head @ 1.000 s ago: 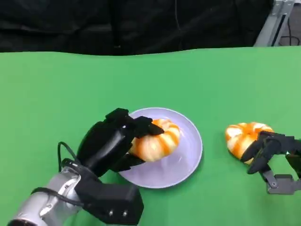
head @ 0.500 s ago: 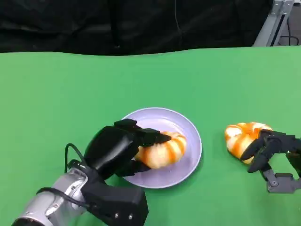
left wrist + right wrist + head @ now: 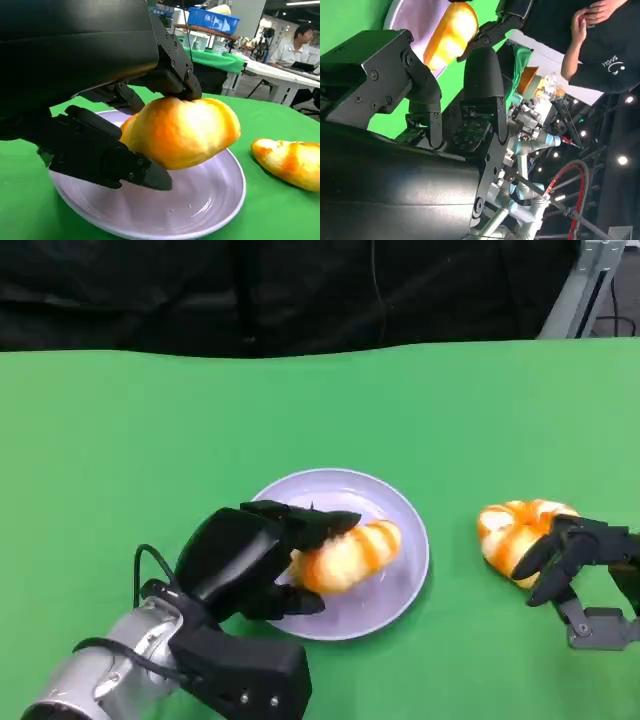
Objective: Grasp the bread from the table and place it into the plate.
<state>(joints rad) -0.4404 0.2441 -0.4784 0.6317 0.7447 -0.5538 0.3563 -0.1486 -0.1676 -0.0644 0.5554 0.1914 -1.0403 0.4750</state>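
My left hand is letting go of an orange-and-white striped bread over the middle of the lavender plate. In the left wrist view the bread is between the opening black fingers, just above the plate. A second striped bread lies on the green table to the right of the plate. My right hand hovers by that bread's right end with its fingers arched and nothing in them. The right wrist view shows the first bread past the right hand's fingers.
The green table spreads wide around the plate. A dark curtain runs along its far edge. The second bread lies close to the plate's rim. A person in dark clothes stands beyond the table.
My left hand has carried the bread a little rightward and lower over the plate, and the bread is now tipped more on its edge. The right hand has stayed by the second bread.
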